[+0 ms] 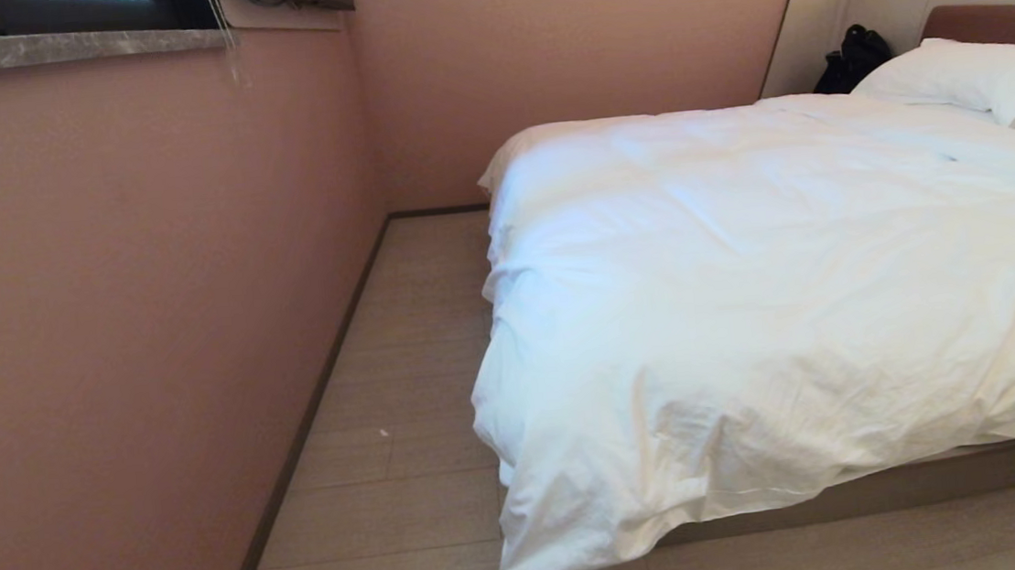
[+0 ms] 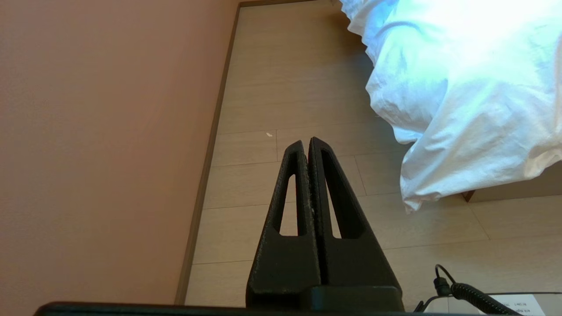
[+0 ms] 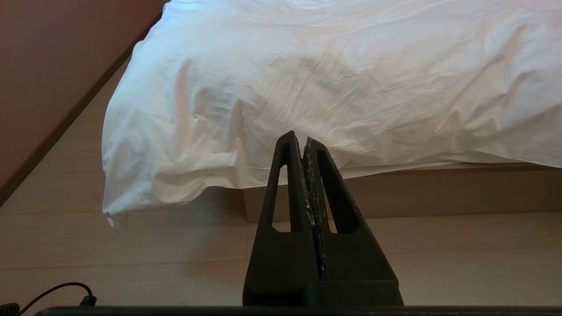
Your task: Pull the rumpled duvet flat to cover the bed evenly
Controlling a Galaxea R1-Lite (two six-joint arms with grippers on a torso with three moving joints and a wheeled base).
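The puffy white duvet point(image 1: 748, 301) lies creased over the bed point(image 1: 902, 485), its near left corner drooping almost to the floor. That hanging corner shows in the left wrist view as the duvet point(image 2: 461, 109) and in the right wrist view as the duvet point(image 3: 307, 87) above the taupe bed base point(image 3: 439, 193). My left gripper point(image 2: 306, 142) is shut and empty over the floor, well short of the corner. My right gripper point(image 3: 301, 140) is shut and empty too, facing the bed's near long side without touching it. Neither arm shows in the head view.
A pink wall point(image 1: 110, 356) runs along the left, leaving a strip of wooden floor point(image 1: 391, 424) beside the bed. White pillows point(image 1: 976, 79) and a black bag point(image 1: 855, 57) lie at the headboard point(image 1: 999, 22). A cable point(image 2: 461, 289) shows near the left wrist.
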